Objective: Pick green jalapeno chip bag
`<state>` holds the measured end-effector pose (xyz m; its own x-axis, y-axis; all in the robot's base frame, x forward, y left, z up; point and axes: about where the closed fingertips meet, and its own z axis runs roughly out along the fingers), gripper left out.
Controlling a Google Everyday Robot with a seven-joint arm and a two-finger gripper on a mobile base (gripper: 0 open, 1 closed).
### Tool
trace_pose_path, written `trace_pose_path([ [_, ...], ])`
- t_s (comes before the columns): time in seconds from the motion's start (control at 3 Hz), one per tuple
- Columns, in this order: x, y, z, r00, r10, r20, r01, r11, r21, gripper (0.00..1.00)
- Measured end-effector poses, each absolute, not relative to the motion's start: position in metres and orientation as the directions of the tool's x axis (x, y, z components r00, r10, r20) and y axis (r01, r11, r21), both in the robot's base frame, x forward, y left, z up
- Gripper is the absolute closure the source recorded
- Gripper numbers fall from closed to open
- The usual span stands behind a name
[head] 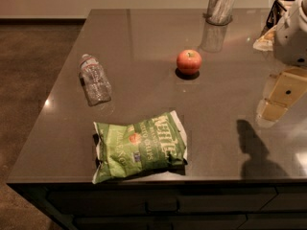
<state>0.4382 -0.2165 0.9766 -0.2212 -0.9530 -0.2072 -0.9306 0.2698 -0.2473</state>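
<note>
Fingers [288, 88] of the gripper [274, 101] parted, empty, above table's [144, 37] right side, green jalapeno chip bag [140, 146] well apart

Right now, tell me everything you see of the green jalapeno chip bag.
The green jalapeno chip bag is a crinkly, puffed light-green packet with white lettering, an orange-red emblem and white crimped ends. It lies flat near the front edge of the table, touching only that. The end effector is at the right, well apart.

Light-green chip bag [139, 147], white lettering; red apple [189, 61]; grey table [144, 37]; beige gripper [279, 98] at right.
</note>
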Motion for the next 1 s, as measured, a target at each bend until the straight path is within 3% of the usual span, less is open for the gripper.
trace_pose_path([
  [1.0, 0.413, -0.172, 0.954, -0.102, -0.964, -0.244, -0.954, 0.165, -0.25, 0.0],
])
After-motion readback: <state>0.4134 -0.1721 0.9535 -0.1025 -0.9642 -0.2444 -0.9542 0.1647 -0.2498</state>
